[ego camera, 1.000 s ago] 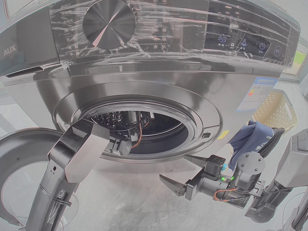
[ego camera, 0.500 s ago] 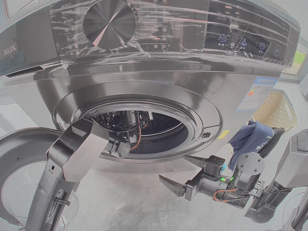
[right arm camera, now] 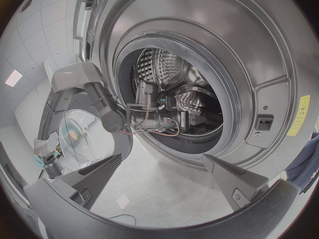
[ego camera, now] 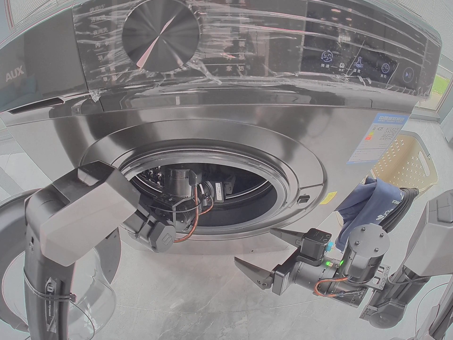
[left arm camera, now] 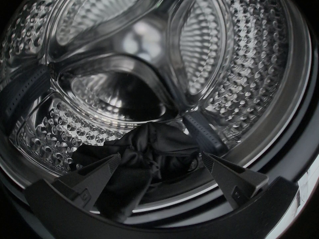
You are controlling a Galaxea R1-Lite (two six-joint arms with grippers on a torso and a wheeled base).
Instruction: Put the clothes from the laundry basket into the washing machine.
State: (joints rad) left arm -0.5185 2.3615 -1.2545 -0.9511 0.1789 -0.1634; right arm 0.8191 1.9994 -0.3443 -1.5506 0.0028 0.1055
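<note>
The washing machine point(ego camera: 264, 133) stands with its round opening facing me. My left gripper point(left arm camera: 160, 156) is open at the mouth of the drum point(left arm camera: 232, 67), fingers spread and holding nothing. A black garment point(left arm camera: 139, 176) lies on the drum floor just beyond the fingertips, one fold draped over the rim. From the right wrist view the left gripper point(right arm camera: 196, 119) is just inside the opening. My right gripper point(ego camera: 255, 246) hangs open and empty below the opening, low on the right. A blue garment point(ego camera: 373, 204) hangs over the cream laundry basket point(ego camera: 410, 161) at the right.
The glass door point(ego camera: 94, 289) is swung open to the left, behind my left arm. Grey tiled floor point(ego camera: 198, 284) lies in front of the machine. The control panel and dial point(ego camera: 160, 34) are above.
My left arm has drawn back: its elbow swung left and slightly up, and the wrist slid outward toward the drum's rim. The right arm and the blue garment kept still.
</note>
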